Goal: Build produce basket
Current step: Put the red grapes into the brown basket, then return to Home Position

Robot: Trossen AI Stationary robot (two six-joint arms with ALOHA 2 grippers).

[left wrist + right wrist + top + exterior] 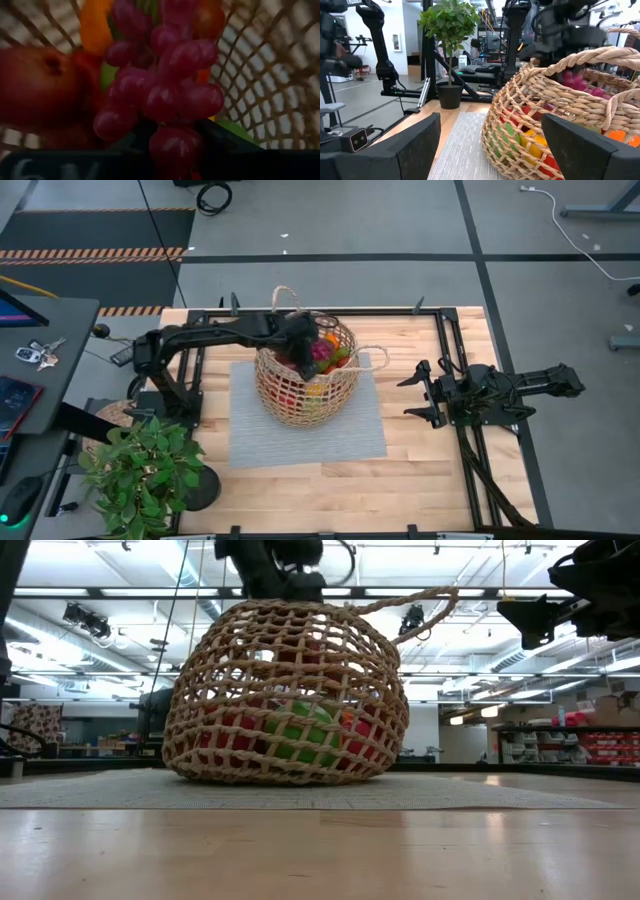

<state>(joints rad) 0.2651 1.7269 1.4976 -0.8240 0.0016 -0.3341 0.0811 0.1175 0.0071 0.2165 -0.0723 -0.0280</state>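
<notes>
High view: basket (305, 380) on grey mat (300, 440), mid table (420, 470); left claw (303, 340) inside its rim, right claw (418, 392) parked right, fingers spread wide.
Low view: produce (300, 735) piled in basket.
Left wrist view: left claw clamped on purple grape bunch (165, 90).

Robotics lab: floor hazard tape (95, 253), storage shelves (590, 745)

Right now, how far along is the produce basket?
Mostly filled: apples, peppers and green pieces already lie in the basket. The left hand is over its mouth holding a bunch of grapes, not yet released. The right hand waits open beside it. No produce shows on the mat.
</notes>
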